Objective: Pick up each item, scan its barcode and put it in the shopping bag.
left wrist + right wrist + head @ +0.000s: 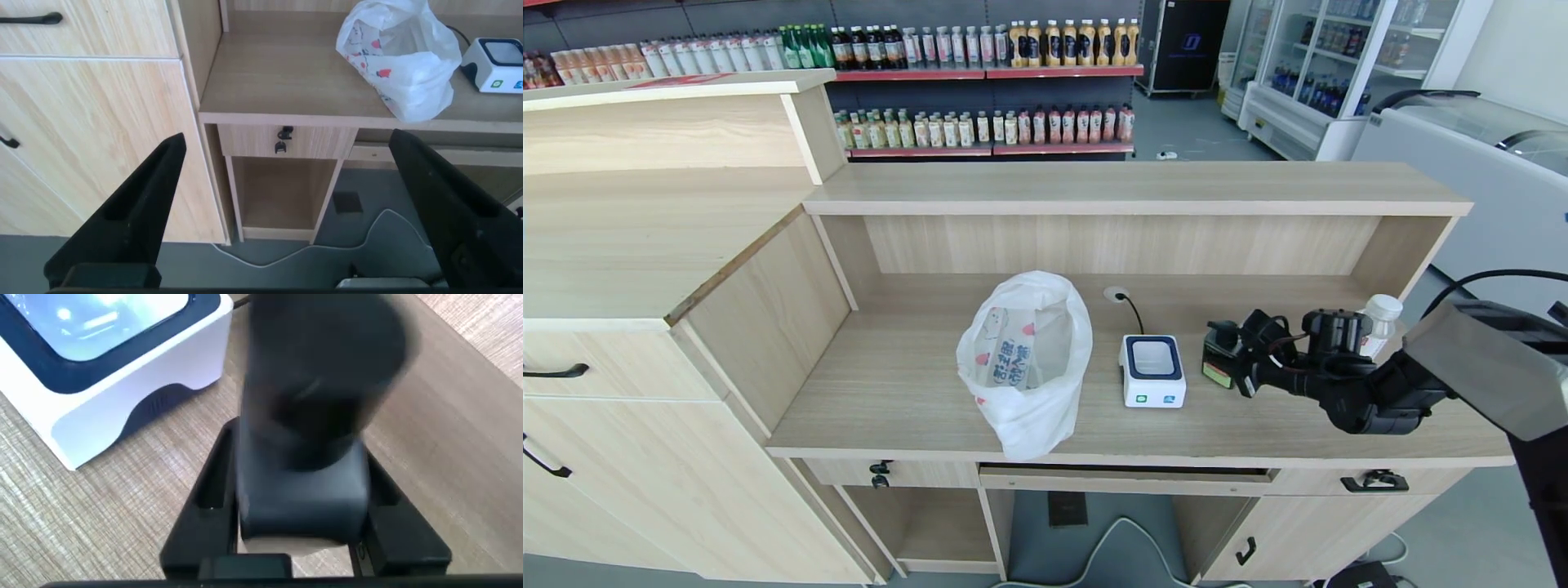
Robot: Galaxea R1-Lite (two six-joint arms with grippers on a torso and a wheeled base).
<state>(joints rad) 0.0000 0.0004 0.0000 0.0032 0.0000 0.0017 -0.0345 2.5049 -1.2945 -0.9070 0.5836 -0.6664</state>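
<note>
A dark package (1217, 365) with a green and red label is held just above the counter, right of the white and blue barcode scanner (1152, 369). My right gripper (1235, 361) is shut on it. In the right wrist view the package (302, 441) sits between the two fingers (204, 498), with the scanner (106, 367) close beside it. The white shopping bag (1025, 359) stands open left of the scanner, with print on the bag itself. My left gripper (286, 220) hangs open and empty above counter height, facing the cabinet front, with the bag (404, 53) far beyond it.
A white-capped bottle (1380, 320) stands on the counter behind my right arm. The scanner's cable (1129, 306) runs to a hole at the back of the counter. A shelf board (1135, 192) overhangs the counter, and a tall cabinet (645, 245) walls its left side.
</note>
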